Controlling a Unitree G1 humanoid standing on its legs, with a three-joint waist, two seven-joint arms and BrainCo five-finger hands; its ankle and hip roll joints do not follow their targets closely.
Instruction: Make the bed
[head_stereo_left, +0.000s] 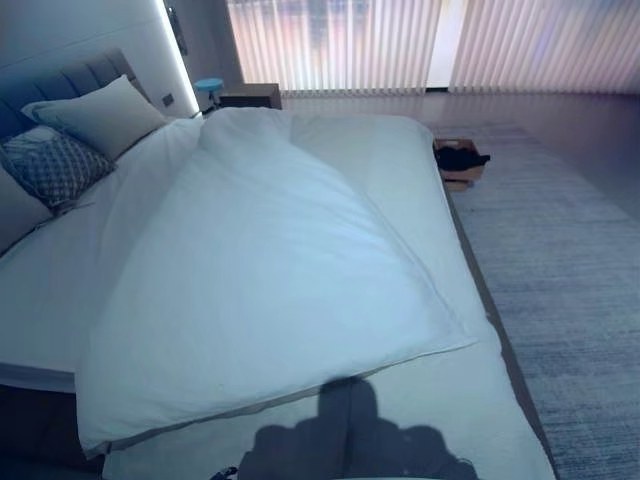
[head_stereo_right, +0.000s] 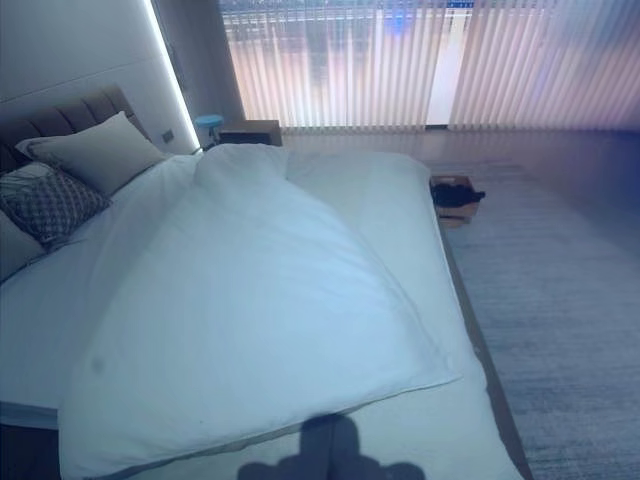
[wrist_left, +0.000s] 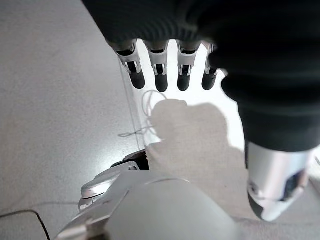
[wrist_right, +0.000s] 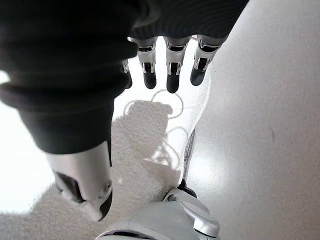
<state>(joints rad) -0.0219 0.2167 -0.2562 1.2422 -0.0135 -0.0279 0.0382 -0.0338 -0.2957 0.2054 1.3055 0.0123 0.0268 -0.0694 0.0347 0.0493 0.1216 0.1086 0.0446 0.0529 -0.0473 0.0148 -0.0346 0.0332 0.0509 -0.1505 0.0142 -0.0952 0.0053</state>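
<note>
A white duvet (head_stereo_left: 270, 290) lies askew across the bed (head_stereo_left: 480, 400), folded over diagonally so bare sheet shows along the right side and at the foot. Pillows lean at the headboard on the left: a plain one (head_stereo_left: 100, 115) and a patterned one (head_stereo_left: 55, 168). My left hand (wrist_left: 160, 70) hangs over the floor with straight fingers and holds nothing. My right hand (wrist_right: 170, 65) hangs the same way, fingers straight and empty.
A grey rug (head_stereo_left: 570, 270) covers the floor right of the bed. A small box with a dark item (head_stereo_left: 458, 160) sits beside the bed's far right side. A nightstand (head_stereo_left: 250, 96) stands by the headboard, with vertical blinds (head_stereo_left: 400, 45) behind.
</note>
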